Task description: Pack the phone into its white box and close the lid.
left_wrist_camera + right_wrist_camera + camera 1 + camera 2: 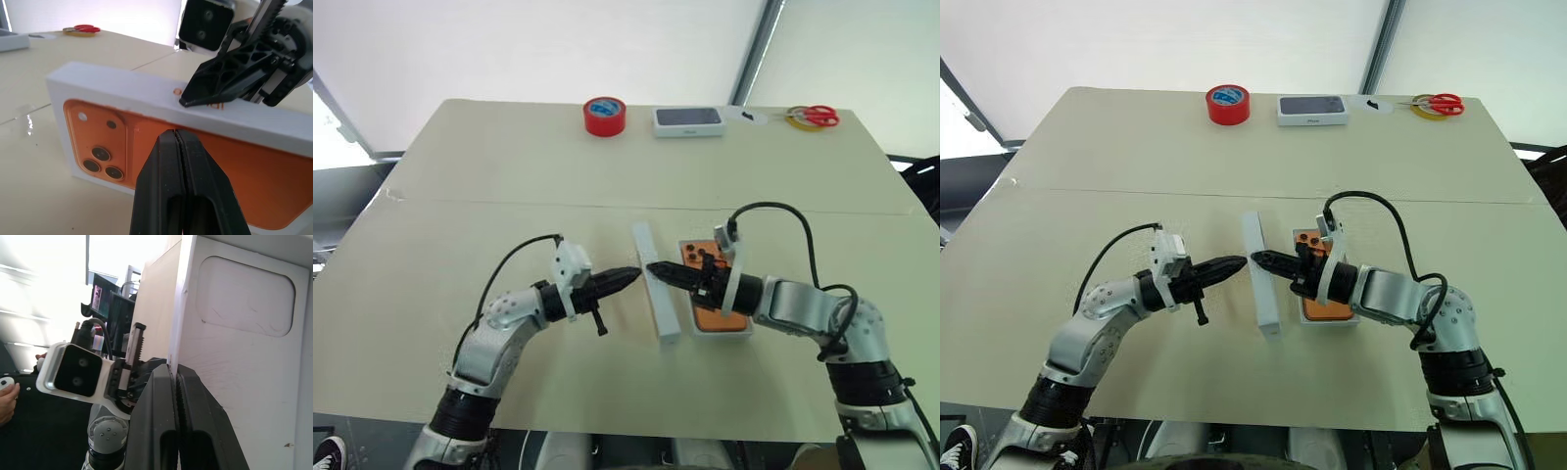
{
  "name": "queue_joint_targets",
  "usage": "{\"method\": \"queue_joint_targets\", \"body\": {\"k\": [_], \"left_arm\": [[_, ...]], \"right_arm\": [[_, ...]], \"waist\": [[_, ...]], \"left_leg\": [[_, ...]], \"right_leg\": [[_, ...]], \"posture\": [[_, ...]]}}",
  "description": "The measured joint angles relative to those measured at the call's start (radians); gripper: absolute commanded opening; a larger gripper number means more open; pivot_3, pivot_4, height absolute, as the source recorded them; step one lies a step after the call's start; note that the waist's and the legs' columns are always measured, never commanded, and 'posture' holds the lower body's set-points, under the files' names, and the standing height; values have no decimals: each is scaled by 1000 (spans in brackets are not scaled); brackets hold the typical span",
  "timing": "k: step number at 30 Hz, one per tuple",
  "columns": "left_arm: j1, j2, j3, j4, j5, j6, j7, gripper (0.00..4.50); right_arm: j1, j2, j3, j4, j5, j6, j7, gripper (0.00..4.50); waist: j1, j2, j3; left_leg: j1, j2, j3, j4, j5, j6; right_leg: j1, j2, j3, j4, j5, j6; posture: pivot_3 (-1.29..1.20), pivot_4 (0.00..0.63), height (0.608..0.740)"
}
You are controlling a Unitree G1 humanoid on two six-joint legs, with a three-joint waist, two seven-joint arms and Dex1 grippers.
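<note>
I had the lid (pixel 655 279) standing on its long edge between my two claws, its long axis running away from me. The left gripper (pixel 628 277), jaws closed on nothing, pointed at its printed face; the right gripper (pixel 656 268), also closed, held its upper rim. Just right of the lid, under my right arm, the white box (pixel 720 328) held the phone (pixel 697 256). I judged the right claw nearer for tipping the lid over the box.
</note>
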Motion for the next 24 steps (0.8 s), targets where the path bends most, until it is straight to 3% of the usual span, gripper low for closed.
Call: {"method": "queue_joint_targets", "body": {"k": [3, 4, 7, 11, 17, 21, 24], "left_arm": [[-39, -32, -9, 51, 11, -13, -7, 25], [-51, -43, -12, 63, 15, -17, -8, 6], [-79, -75, -23, 102, 26, -37, -13, 0], [-96, -108, -45, 136, 43, -53, -22, 0], [-152, -168, -60, 214, 69, -82, -18, 0], [-155, -184, -67, 221, 70, -89, -20, 0], [-137, -131, -69, 210, 67, -68, -45, 0]], "right_arm": [[-1, -17, -23, 10, 0, -4, 0, 0], [1, -17, -32, 16, 0, -6, 2, 285], [24, -27, -55, 28, 0, -20, 2, 1407], [47, -114, -78, 43, -19, -1, 44, 3503], [44, -281, -151, 118, -252, 35, 258, 3503], [30, -308, -158, 121, -468, -11, 379, 3503], [29, -307, -142, 80, -684, -118, 463, 3503]], "waist": [[1, 0, 0], [1, 0, 0], [5, 0, 0], [13, 0, 0], [20, 0, 0], [15, 1, 0], [14, 1, 0]], "left_leg": [[0, 0, 0, 0, 0, 0], [0, 0, 0, 1, 0, 0], [-2, 0, 0, 1, -1, 1], [-7, 0, 0, 4, -1, 2], [-8, 0, 0, 6, -2, 3], [-9, 1, 0, 6, -2, 3], [-9, 1, 0, 5, -2, 3]], "right_leg": [[0, 0, 0, 0, 0, 0], [0, 0, 0, 0, 0, 0], [-1, 0, 0, 0, 0, 0], [-5, 0, 0, 0, 0, 0], [-5, 0, -1, 0, 0, 0], [-6, 1, -1, 0, 0, 0], [-7, 2, -1, 0, 0, 0]], "posture": [[0, 150, 740], [0, 150, 740], [0, 150, 740], [0, 150, 740], [0, 150, 740], [0, 150, 740], [0, 150, 740]]}}
